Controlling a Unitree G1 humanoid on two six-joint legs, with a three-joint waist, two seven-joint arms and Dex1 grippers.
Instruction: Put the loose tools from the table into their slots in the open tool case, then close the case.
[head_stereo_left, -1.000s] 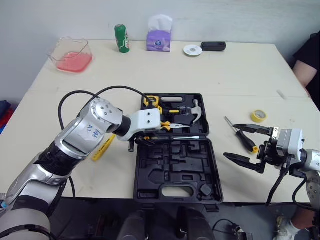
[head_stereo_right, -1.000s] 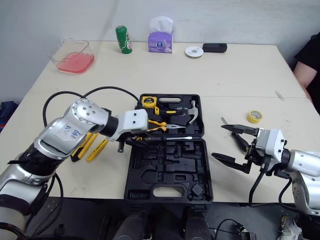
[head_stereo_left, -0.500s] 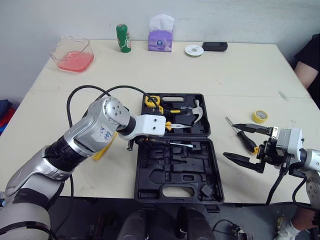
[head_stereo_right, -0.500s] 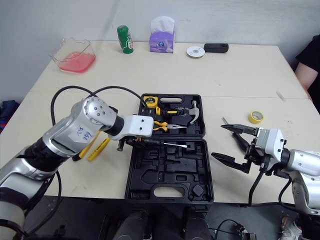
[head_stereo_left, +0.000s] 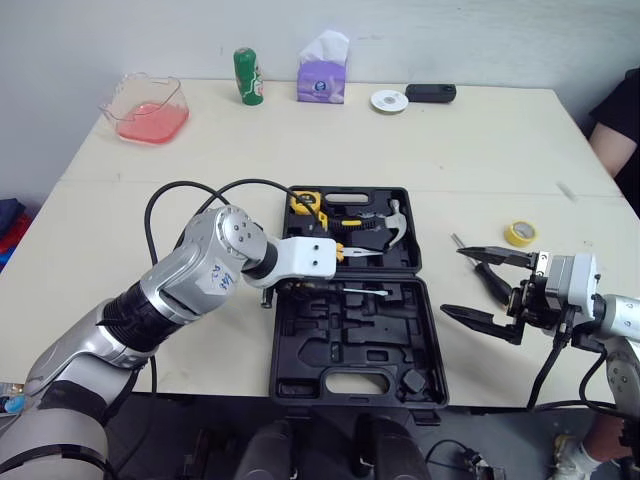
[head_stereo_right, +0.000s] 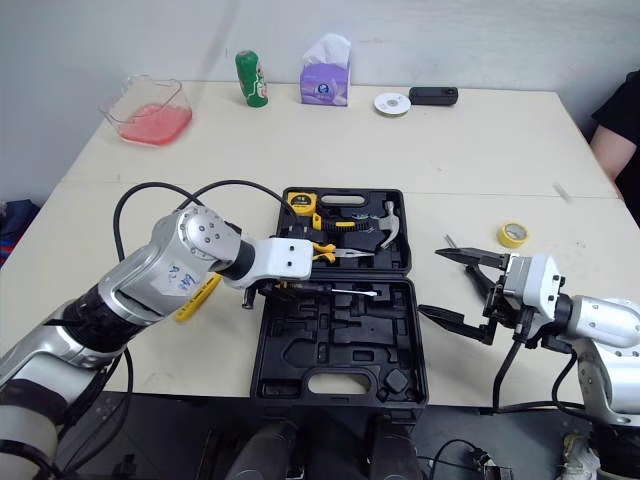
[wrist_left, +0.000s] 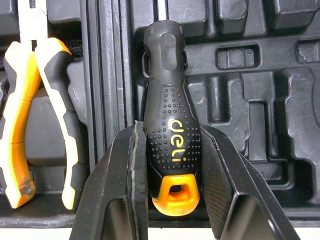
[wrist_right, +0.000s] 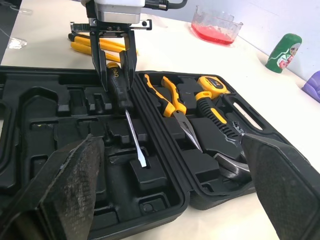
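Observation:
The black tool case (head_stereo_left: 350, 385) lies open on the table, with a tape measure (head_stereo_left: 303, 203), pliers (head_stereo_left: 340, 250) and a hammer (head_stereo_left: 392, 222) in its far half. My left gripper (head_stereo_left: 290, 286) is shut on the black handle of a screwdriver (wrist_left: 171, 135) with an orange end. Its shaft (head_stereo_left: 365, 292) lies low over the near half, along the hinge. To the right of the case my right gripper (head_stereo_left: 480, 287) stands open and holds nothing. A second screwdriver (head_stereo_left: 490, 278) lies on the table behind it. Yellow-handled tools (head_stereo_right: 200, 293) lie left of the case, partly hidden by my left arm.
A yellow tape roll (head_stereo_left: 517, 232) sits to the right of the case. Along the far edge stand a pink container (head_stereo_left: 145, 108), a green bottle (head_stereo_left: 245, 76), a tissue box (head_stereo_left: 321, 70), a white disc (head_stereo_left: 384, 100) and a black device (head_stereo_left: 430, 93). A person (head_stereo_left: 615, 120) sits at the right.
My left gripper has lowered the screwdriver slightly. The right gripper has shifted slightly towards the case.

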